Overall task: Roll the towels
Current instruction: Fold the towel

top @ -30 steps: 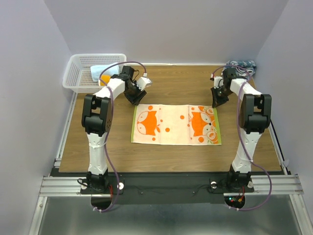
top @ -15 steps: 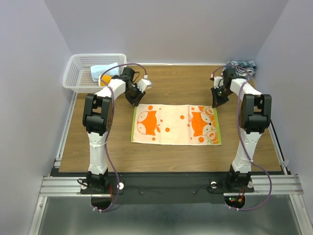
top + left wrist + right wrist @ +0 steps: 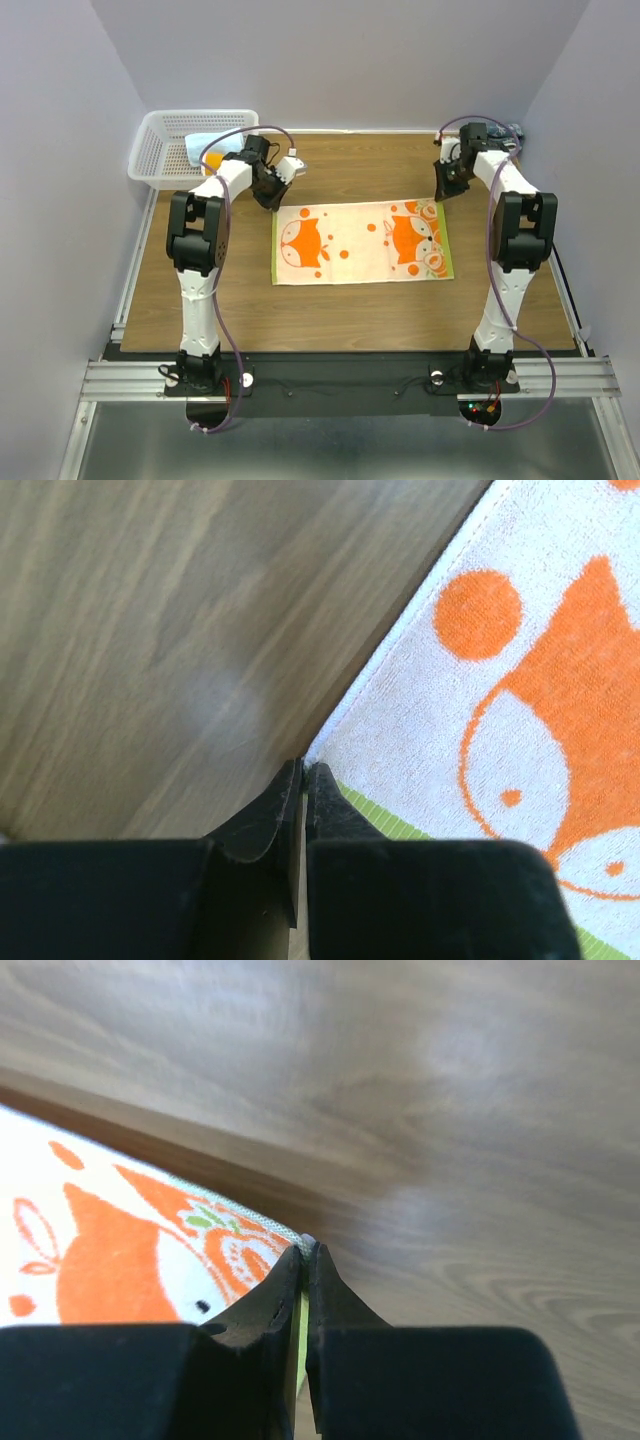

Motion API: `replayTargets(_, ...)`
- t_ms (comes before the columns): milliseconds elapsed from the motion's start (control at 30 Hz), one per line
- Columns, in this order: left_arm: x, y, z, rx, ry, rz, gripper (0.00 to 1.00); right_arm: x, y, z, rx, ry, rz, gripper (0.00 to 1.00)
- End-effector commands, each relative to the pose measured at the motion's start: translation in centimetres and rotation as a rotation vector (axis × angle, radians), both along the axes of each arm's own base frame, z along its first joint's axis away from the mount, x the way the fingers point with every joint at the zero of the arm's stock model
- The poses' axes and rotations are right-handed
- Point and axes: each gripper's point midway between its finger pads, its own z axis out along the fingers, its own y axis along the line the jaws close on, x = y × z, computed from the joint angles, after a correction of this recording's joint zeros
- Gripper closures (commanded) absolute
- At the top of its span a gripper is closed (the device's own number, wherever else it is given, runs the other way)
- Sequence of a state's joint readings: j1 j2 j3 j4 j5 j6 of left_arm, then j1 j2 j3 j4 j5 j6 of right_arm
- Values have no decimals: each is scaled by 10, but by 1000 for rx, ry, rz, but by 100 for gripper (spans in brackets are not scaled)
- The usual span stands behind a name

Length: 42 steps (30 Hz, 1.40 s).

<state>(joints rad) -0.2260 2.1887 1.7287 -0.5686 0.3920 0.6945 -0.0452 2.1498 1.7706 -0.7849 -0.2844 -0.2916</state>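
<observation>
left gripper (image 3: pixel 304 771), right gripper (image 3: pixel 307 1247) pulled towel (image 3: pixel 362 242) back

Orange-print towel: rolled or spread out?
Spread flat, not rolled. Top view shows the towel as a full rectangle on the table; left gripper and right gripper each pinch a far corner.
</observation>
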Motion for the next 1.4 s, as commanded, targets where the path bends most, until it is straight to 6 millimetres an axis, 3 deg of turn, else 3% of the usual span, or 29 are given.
replayTargets(0, 22, 8, 59, -41, -146, 21, 100, 24, -7, 51, 8, -142, -21, 99)
replayTargets(133, 10, 11, 86, -57, -208, -15, 100, 13, -7, 69, 1, -175, 11, 100)
replayTargets(200, -5, 11, 81, -62, -194, -54, 100, 3, -5, 79, -1, -196, 42, 99)
replayTargets(267, -16, 11, 94, -69, -216, -79, 100, -14, -2, 71, 4, -168, 71, 99)
replayTargets(333, -33, 12, 87, -68, -198, -111, 100, -25, 0, 71, 5, -168, 106, 100)
replayTargets(367, -41, 13, 96, -71, -217, -123, 100, -30, 1, 80, 2, -190, 117, 99)
replayTargets(400, -48, 12, 97, -79, -215, -137, 100, -41, 2, 72, 6, -168, 129, 99)
replayTargets(433, -62, 15, 86, -71, -191, -162, 100, -46, 5, 74, 10, -177, 160, 99)
replayTargets(500, -78, 16, 91, -73, -196, -185, 100, -57, 9, 82, 18, -199, 191, 99)
replayTargets(633, -117, 20, 69, -66, -125, -234, 100, -80, 10, 75, 3, -197, 264, 99)
replayTargets(733, -144, 18, 54, -70, -73, -279, 100, -102, 6, 51, -33, -151, 329, 100)
replayTargets(867, -171, 12, 37, -73, -17, -327, 100, -114, 4, 31, -43, -109, 365, 99)
replayTargets(1067, -194, 4, 8, -36, 48, -348, 100, -122, 7, 6, -21, -50, 371, 99)
replayTargets(1200, -196, 3, -1, -21, 66, -341, 100, -124, 7, -2, -16, -27, 365, 99)
replayTargets(1367, -190, 4, 5, -9, 49, -324, 100, -122, 6, 2, -14, -36, 355, 99)
